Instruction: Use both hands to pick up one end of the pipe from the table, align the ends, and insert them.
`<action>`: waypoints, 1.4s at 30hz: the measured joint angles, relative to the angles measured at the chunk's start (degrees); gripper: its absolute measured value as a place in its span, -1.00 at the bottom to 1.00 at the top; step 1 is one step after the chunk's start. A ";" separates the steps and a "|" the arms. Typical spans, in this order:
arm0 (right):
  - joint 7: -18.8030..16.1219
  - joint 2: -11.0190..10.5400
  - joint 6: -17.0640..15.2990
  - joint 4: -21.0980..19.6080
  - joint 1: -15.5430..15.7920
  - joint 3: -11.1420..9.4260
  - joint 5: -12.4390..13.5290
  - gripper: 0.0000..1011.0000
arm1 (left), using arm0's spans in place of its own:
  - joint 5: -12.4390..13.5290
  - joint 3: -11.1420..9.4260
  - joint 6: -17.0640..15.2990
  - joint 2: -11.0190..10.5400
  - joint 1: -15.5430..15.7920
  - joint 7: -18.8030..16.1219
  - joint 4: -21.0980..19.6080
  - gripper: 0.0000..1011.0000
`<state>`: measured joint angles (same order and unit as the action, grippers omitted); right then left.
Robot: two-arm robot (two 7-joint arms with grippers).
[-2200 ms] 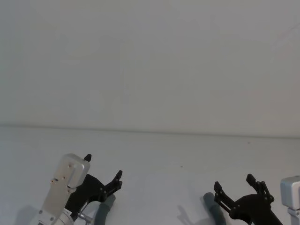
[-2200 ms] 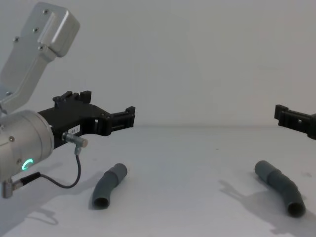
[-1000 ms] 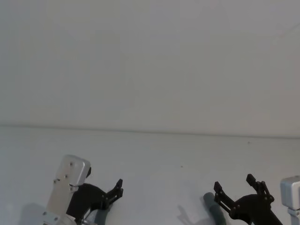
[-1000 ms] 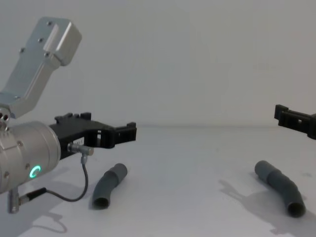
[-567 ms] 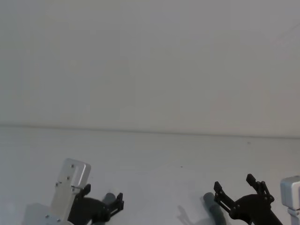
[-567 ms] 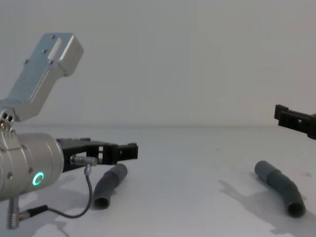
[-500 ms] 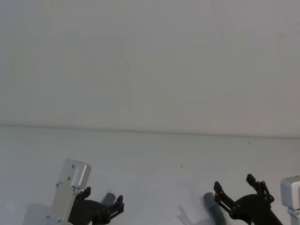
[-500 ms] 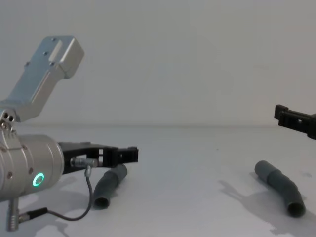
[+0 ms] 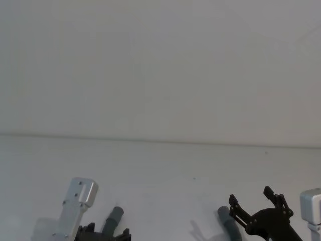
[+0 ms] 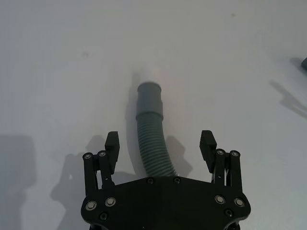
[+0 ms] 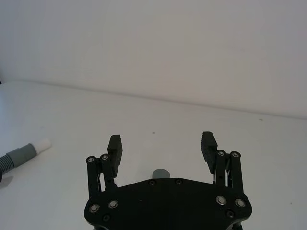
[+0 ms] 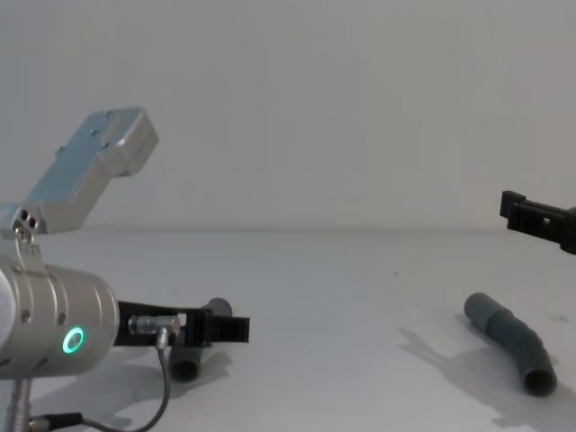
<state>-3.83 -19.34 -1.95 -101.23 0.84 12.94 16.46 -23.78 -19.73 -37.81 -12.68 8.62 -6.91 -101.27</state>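
Note:
Two bent dark grey ribbed pieces of the pipe lie on the white table (image 12: 360,297). The left piece (image 10: 152,143) has a smooth collar and a white tip (image 10: 152,75); it also shows in the chest view (image 12: 219,309) and the head view (image 9: 113,219). My left gripper (image 10: 160,141) is open and low over it, one finger on each side of the ribbed part, not touching. The right piece (image 12: 511,340) lies with its open round mouth facing forward. My right gripper (image 11: 161,142) is open and hovers above that piece (image 9: 226,224), empty.
The table runs bare between the two pieces and back to a plain white wall (image 12: 342,108). The left arm's silver wrist (image 12: 54,328) with its green ring light and thin black cable stands large at the chest view's left.
My left gripper has come down from well above the table to straddle the left pipe piece. The right gripper and both pipe pieces have stayed put.

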 joint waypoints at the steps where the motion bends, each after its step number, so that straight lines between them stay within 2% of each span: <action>1: 0.00 0.00 0.00 0.00 0.00 0.00 0.00 0.98 | -0.12 0.16 -0.51 0.28 0.00 -0.18 0.00 0.98; 7: 0.00 0.00 0.00 0.00 0.00 0.00 0.00 0.98 | -0.59 0.91 -4.20 1.63 0.37 -1.80 0.42 0.98; 16: 0.00 0.00 0.00 0.00 0.00 0.00 0.00 0.98 | 0.17 0.57 -6.60 1.99 1.73 -2.70 1.15 0.98; 23: 0.00 0.00 0.00 0.00 0.00 0.00 0.00 0.98 | 2.11 -1.05 -7.06 0.99 3.51 -2.59 1.86 0.98; 35: 0.00 0.00 0.00 0.00 0.00 0.00 0.00 0.98 | 6.22 -5.63 -6.29 -1.78 8.06 0.17 3.70 0.98; 42: 0.00 0.00 0.00 0.00 0.00 0.00 0.00 0.98 | 7.21 -6.42 -6.02 -1.87 8.79 0.56 4.18 0.98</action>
<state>-3.83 -19.33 -1.95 -101.23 0.84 12.94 16.46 -16.57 -26.15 -43.83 -14.55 17.41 -6.34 -97.09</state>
